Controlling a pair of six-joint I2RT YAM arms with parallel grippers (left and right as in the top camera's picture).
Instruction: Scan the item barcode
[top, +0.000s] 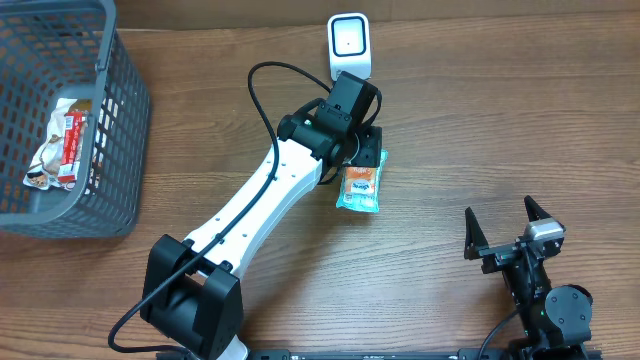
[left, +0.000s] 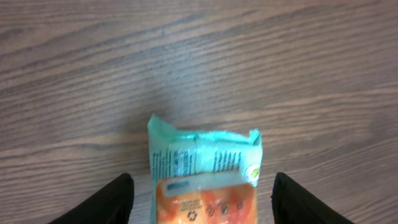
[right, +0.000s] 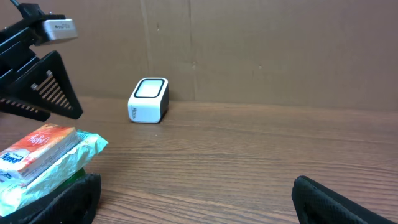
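The item is an orange and teal snack packet (top: 360, 187) lying flat on the wooden table, below the white barcode scanner (top: 349, 45). My left gripper (top: 366, 156) reaches down over the packet's upper end. In the left wrist view the packet (left: 205, 168) lies between the two black fingers (left: 118, 202), with a thin gap on each side, so the left gripper (left: 202, 194) is open above it. My right gripper (top: 508, 232) stands wide open near the front right with nothing in it. From the right wrist view the packet (right: 43, 155) and the scanner (right: 149, 101) are both visible.
A grey plastic basket (top: 120, 120) stands at the back left and holds other snack packets (top: 60, 140). A brown cardboard wall (right: 280, 50) closes the far side behind the scanner. The left arm (top: 270, 195) crosses the table diagonally.
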